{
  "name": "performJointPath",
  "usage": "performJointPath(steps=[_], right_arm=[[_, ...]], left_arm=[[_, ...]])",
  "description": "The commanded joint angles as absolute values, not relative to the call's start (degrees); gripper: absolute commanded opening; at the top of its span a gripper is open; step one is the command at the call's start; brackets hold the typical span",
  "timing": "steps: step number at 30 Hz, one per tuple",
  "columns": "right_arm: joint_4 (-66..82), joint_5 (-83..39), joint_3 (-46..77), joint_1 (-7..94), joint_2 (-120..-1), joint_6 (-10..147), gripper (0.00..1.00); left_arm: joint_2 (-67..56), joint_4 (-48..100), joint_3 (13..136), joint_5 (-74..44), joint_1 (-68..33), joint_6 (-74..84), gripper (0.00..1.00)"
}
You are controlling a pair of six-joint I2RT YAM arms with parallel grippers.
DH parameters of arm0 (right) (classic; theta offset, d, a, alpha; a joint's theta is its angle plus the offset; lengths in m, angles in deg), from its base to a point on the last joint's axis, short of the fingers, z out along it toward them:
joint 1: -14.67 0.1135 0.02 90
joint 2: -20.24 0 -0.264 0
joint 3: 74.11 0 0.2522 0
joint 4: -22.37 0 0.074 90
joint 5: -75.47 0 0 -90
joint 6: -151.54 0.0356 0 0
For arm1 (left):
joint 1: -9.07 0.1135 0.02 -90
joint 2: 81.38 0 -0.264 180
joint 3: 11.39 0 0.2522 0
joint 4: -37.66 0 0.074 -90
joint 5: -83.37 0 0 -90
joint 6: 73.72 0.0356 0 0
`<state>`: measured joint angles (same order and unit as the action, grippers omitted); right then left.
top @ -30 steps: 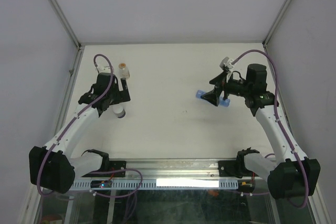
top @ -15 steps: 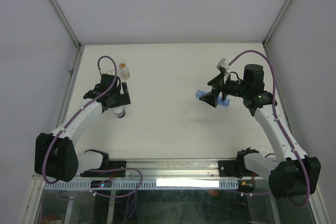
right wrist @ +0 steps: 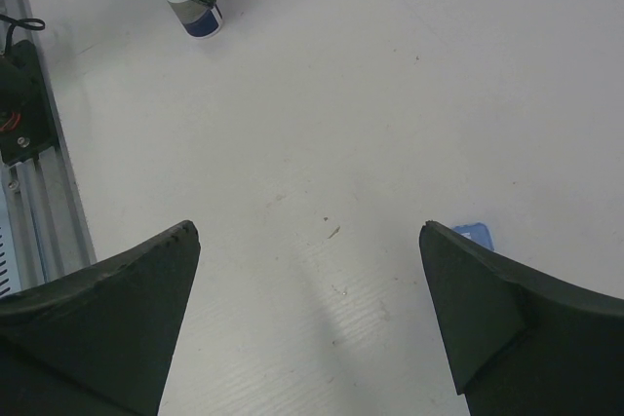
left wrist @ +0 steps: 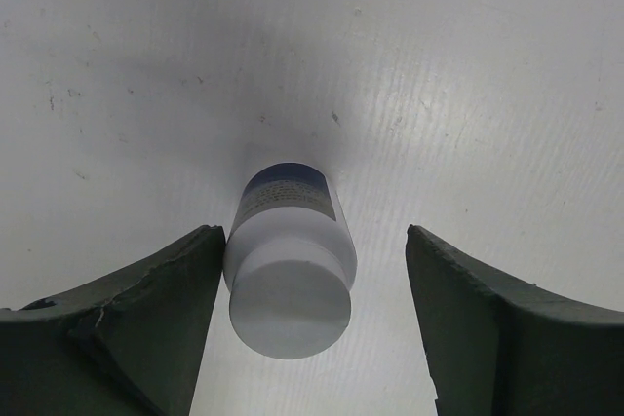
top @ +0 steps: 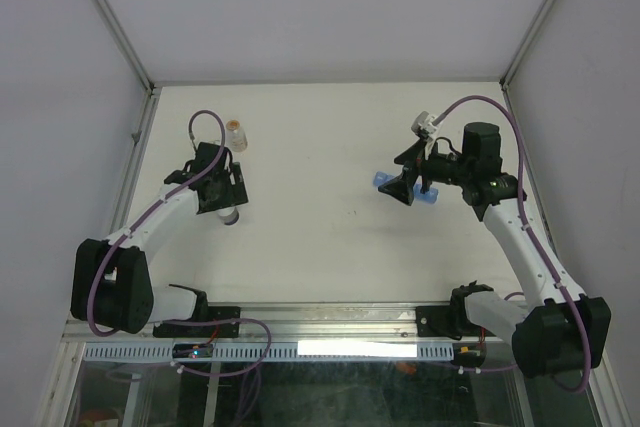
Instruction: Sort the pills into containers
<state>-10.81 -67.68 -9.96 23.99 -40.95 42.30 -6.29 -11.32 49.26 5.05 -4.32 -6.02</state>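
On the white table (top: 330,127), count: two bottles, one organiser strip, two grippers above them.
Task's container: one blue translucent plastic pill-organiser strip (top: 381,180) lies on the table's right half, nearer the middle than the right edge. From above, the right gripper covers its middle, so only its two ends show and its compartments cannot be counted.
White bottle: one white plastic bottle with a blue-banded label (left wrist: 290,270) stands upright near the left edge, about midway between the near and far edges.
Clear bottle: one small clear bottle with tan-orange contents (top: 236,133) stands upright beyond the white one, toward the far-left corner and apart from it.
Left gripper (left wrist: 314,245): the fingers are apart and straddle the white bottle. One finger (left wrist: 146,309) touches or all but touches its side; the other stands clear, with bare table between.
Right gripper (right wrist: 310,236): the fingers are spread wide and hold nothing. A blue corner of the strip shows just beside one finger (right wrist: 507,309).
Writing: the white bottle's label carries fine print, too small to read.
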Motion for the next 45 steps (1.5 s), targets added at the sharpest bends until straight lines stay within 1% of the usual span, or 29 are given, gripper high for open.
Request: performJointPath(steps=[1, 7, 10, 19, 25, 32, 40, 45], right_arm=[[-10.1, -67.5, -9.5, 24.5, -41.1, 41.6, 0.99], [-10.2, -67.5, -9.4, 24.5, -41.1, 41.4, 0.99], [-10.3, -67.5, -9.3, 24.6, -41.2, 41.4, 0.99], [-10.4, -67.5, -9.2, 24.6, -41.4, 41.5, 0.99], [-10.5, -67.6, -9.2, 24.7, -41.6, 41.5, 0.99], [-10.5, -67.6, -9.2, 24.7, -41.6, 41.5, 0.99], [-10.5, -67.4, -9.2, 24.9, -42.2, 41.4, 0.99], [-10.8, -66.6, -9.2, 24.9, -42.7, 40.9, 0.99]], left_arm=[[-6.2, -10.6, 49.1, 3.1, -3.7, -7.1, 0.76], [-6.3, -10.6, 49.0, 2.4, -3.7, -7.0, 0.71], [-6.2, -10.6, 49.0, 1.8, -3.7, -6.8, 0.65], [-6.4, -9.8, 48.6, -0.6, -3.8, -6.0, 0.57], [-6.2, -9.0, 48.4, -3.7, -4.1, -5.1, 0.42], [-6.9, -8.3, 48.7, -6.0, -5.0, -4.5, 0.32], [-7.0, -7.9, 50.4, -8.5, -7.4, -4.1, 0.29], [-5.7, -7.8, 52.6, -7.1, -13.0, -6.0, 0.29]])
